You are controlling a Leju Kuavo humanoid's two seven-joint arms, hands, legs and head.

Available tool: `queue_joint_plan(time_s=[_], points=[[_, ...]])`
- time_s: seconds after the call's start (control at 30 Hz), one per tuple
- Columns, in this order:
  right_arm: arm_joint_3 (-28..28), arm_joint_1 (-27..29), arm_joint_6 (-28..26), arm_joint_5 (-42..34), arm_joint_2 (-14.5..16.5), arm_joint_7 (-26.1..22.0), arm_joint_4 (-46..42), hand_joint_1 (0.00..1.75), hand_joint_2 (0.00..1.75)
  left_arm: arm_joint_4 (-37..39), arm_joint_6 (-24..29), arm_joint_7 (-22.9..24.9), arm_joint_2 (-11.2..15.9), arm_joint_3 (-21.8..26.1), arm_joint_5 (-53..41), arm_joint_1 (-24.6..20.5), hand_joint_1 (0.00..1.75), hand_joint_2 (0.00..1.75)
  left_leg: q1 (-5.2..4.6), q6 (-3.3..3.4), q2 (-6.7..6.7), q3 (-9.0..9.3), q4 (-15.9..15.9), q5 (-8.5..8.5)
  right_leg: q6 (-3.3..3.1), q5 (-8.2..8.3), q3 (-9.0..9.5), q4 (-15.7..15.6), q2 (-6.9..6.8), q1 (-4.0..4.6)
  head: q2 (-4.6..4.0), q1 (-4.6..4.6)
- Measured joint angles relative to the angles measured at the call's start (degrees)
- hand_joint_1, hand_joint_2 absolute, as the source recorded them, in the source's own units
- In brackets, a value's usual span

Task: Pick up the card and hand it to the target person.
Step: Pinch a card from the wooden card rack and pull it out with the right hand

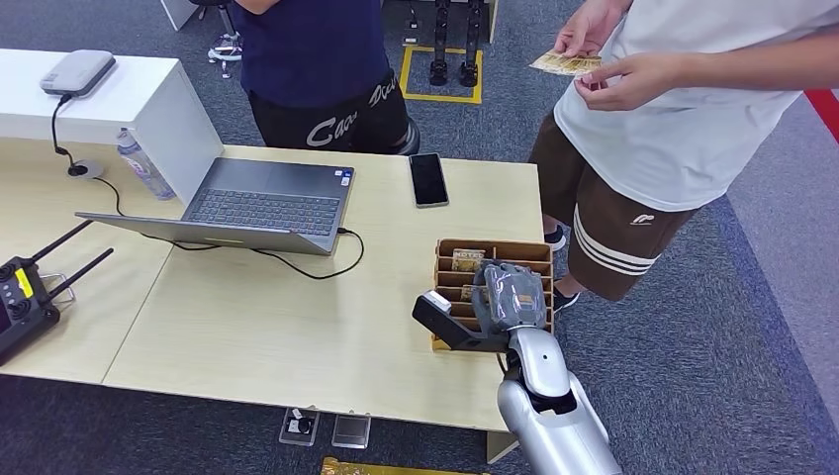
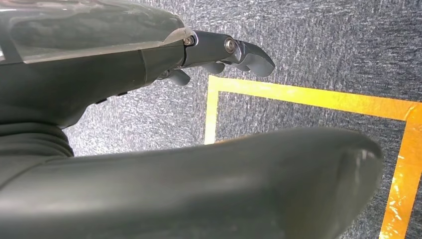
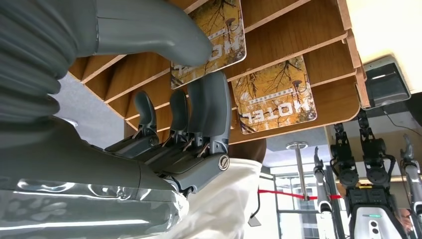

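Wooden slots of the card rack [image 1: 450, 259] lie directly under the right hand [image 1: 510, 295], whose thumb and fingers [image 3: 211, 107] pinch a hotel card [image 3: 211, 37] standing in its slot. The left hand [image 2: 219, 57] hangs over carpet, fingers loosely apart, holding nothing.

My right hand [image 1: 510, 295] hides most of the slotted brown wooden card rack [image 1: 451, 249]; both people are cut off at the frame's top.
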Motion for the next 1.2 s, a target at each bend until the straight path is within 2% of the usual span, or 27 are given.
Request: queue_joint_plan(time_s=[0.1,0.27,0.4,0.5,0.73,1.2], points=[[0.0,0.0,0.0,-0.1,0.0,0.1,0.0,1.07,1.75,0.0,0.0,0.0,0.0,0.0,0.0,0.0,0.0,0.0,0.0,0.0,0.0,0.0,0.0,0.0,0.0,0.0,0.0,0.0,0.0,0.0,0.0,0.0],[0.0,0.2,0.0,-0.4,-0.2,0.1,-0.1,1.2,1.75,0.0,-0.9,-1.0,0.0,0.0,-0.2,0.0,0.0,0.0,0.0,0.0,0.0,0.0,0.0,0.0,0.0,0.0,0.0,0.0,0.0,0.0,0.0,0.0],[0.0,0.3,0.0,-0.5,-0.3,0.1,-0.2,1.27,1.75,0.0,-2.6,-2.7,0.0,0.0,-0.2,0.0,0.0,1.75,0.0,0.0,0.0,0.0,0.0,0.0,0.0,0.0,0.0,0.0,0.0,0.0,0.0,0.0],[0.0,0.3,0.0,-0.5,-0.3,0.1,-0.2,1.36,1.75,0.0,-3.2,-3.5,0.0,0.0,-0.2,0.0,0.0,1.75,0.0,0.0,0.0,0.01,0.0,0.0,0.0,0.0,0.0,0.0,0.0,0.0,0.0,-0.01],[0.0,0.2,-0.1,-0.6,-0.3,0.0,-0.2,1.36,1.75,0.0,-3.2,-4.2,0.0,-0.1,-0.5,0.2,0.0,1.75,0.0,0.0,0.0,0.02,0.0,0.01,-0.01,0.01,0.01,0.0,0.0,0.0,0.0,0.0],[0.0,0.1,-0.4,-1.7,-0.3,-0.7,0.0,1.36,1.75,0.0,-2.0,-2.6,0.0,-0.1,0.8,0.3,0.0,1.75,0.0,-0.01,0.0,0.02,0.0,0.01,-0.01,0.01,0.01,0.0,0.0,0.0,0.0,-0.01]])
